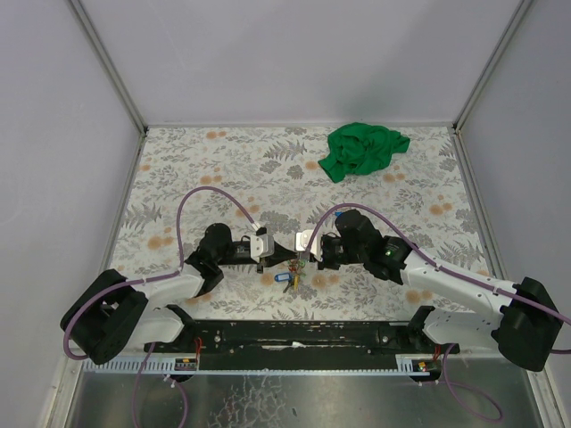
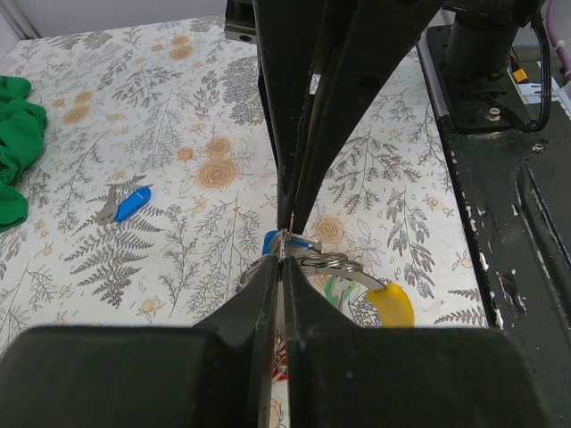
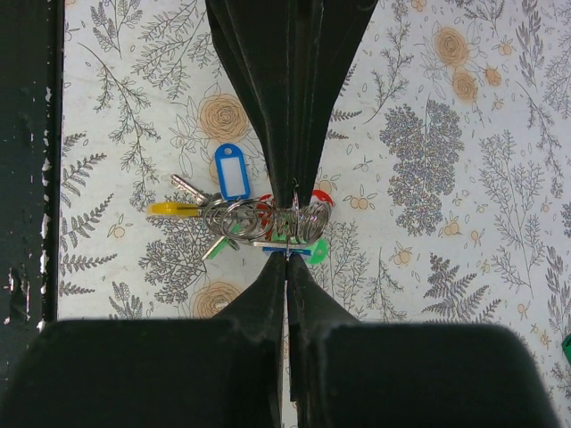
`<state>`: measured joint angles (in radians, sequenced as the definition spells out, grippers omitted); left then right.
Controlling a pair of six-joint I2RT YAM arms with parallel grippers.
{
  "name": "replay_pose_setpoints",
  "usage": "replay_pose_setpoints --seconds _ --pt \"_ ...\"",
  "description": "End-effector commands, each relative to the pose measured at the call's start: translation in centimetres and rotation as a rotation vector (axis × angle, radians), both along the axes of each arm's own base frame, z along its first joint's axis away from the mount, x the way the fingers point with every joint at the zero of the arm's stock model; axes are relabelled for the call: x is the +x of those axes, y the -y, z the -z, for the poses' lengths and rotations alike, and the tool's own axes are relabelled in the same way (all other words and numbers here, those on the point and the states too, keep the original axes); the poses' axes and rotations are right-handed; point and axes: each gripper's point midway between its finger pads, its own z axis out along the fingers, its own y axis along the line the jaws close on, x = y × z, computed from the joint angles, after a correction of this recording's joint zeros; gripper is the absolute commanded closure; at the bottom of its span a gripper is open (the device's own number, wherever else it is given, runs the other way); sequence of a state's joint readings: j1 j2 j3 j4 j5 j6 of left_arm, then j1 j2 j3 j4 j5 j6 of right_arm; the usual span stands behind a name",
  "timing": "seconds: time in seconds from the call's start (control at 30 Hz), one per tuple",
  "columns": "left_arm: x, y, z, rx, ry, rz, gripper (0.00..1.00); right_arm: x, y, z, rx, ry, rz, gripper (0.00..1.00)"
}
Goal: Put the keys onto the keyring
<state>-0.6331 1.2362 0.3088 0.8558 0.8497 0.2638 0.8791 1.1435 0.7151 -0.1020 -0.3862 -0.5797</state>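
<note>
My left gripper (image 1: 273, 259) and right gripper (image 1: 310, 259) meet tip to tip low over the table, near the front. Both are shut on the thin silvery keyring (image 3: 295, 210), which stands edge-on between them. Smaller rings bunch on the keyring (image 2: 332, 260). From the bunch hang keys with a yellow head (image 3: 171, 209), a green head (image 3: 314, 251) and a red head (image 3: 322, 196), and a blue tag (image 3: 232, 171). In the left wrist view the yellow key (image 2: 393, 304) lies to the right of my shut left gripper (image 2: 282, 257). One blue-headed key (image 2: 128, 204) lies loose on the table, apart from both grippers.
A crumpled green cloth (image 1: 364, 147) lies at the back right of the floral tabletop (image 1: 205, 178). Grey walls enclose the table on three sides. The black base rail (image 1: 294, 334) with both arm mounts runs along the near edge.
</note>
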Motion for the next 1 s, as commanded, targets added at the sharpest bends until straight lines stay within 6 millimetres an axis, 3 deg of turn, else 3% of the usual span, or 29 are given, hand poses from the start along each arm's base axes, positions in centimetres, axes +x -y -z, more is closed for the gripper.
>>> replay_pose_setpoints --seconds 0.0,0.97 --pt "0.16 0.41 -1.13 -0.022 0.024 0.023 1.00 0.11 -1.27 -2.69 0.065 0.043 -0.030 1.00" --pt "0.23 0.44 -1.06 -0.016 0.021 0.023 1.00 0.36 -0.95 -3.16 0.075 0.060 -0.005 1.00"
